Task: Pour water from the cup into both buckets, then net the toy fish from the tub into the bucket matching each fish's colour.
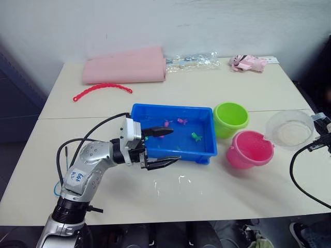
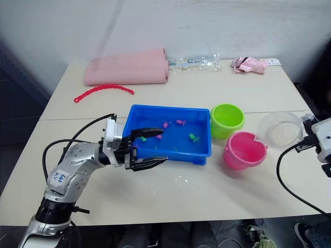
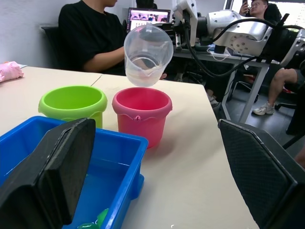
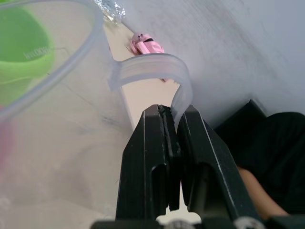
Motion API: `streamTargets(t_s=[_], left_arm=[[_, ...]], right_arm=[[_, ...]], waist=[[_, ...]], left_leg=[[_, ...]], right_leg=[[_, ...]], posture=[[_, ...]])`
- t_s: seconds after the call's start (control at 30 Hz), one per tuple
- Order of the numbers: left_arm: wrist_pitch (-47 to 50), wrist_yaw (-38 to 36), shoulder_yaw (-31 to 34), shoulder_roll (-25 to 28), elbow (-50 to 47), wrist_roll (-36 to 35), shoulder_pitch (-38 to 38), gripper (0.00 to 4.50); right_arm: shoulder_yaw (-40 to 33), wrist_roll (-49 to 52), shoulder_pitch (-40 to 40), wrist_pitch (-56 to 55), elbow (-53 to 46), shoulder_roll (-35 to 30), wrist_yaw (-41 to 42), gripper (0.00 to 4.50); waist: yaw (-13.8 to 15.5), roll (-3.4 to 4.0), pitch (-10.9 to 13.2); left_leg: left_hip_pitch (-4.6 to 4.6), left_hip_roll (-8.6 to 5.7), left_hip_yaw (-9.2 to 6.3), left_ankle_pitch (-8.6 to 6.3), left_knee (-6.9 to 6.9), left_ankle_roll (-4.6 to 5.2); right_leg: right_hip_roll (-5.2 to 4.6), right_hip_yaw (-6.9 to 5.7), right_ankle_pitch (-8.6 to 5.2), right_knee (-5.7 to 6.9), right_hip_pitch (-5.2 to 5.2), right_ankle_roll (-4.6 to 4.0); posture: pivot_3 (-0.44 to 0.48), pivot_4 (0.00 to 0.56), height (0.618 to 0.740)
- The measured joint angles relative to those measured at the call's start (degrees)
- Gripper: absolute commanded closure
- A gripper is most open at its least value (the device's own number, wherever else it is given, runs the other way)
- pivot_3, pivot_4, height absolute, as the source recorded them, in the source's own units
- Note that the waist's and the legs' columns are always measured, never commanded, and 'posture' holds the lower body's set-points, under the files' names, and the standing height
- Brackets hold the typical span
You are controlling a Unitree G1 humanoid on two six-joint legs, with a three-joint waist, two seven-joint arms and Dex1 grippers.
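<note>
While our right gripper clenches the clear cup by its handle, tilted above the pink bucket to pour, our left gripper waits spread wide at the blue tub's near-left corner, grasping nothing.

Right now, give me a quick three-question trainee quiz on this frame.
1. True or false: the right claw is shut on the handle of the clear faceted plastic cup.
2. Over which bucket is the cup tilted? A) round lime green plastic bucket B) round hot pink plastic bucket
3. Fill in: the open left claw hovers at the near-left corner of the shallow bright blue rectangular plastic ____.

Key: 1 true; 2 B; 3 tub.
</note>
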Motion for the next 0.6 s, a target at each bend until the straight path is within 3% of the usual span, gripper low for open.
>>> streamTargets(t_s=[0.6], left_arm=[[0.0,-0.4,0.0,-1.1,0.0,0.5,0.0,0.0]], right_arm=[[2.1,-12.6,-0.2,-18.2,8.6,-3.7,-5.3,4.45]], waist=[[0.0,-0.02,0.0]], left_leg=[[0.01,0.01,0.02,0.02,0.05,0.0]], right_leg=[[0.03,0.02,0.0,0.01,0.02,0.01]], posture=[[0.0,0.15,0.74]])
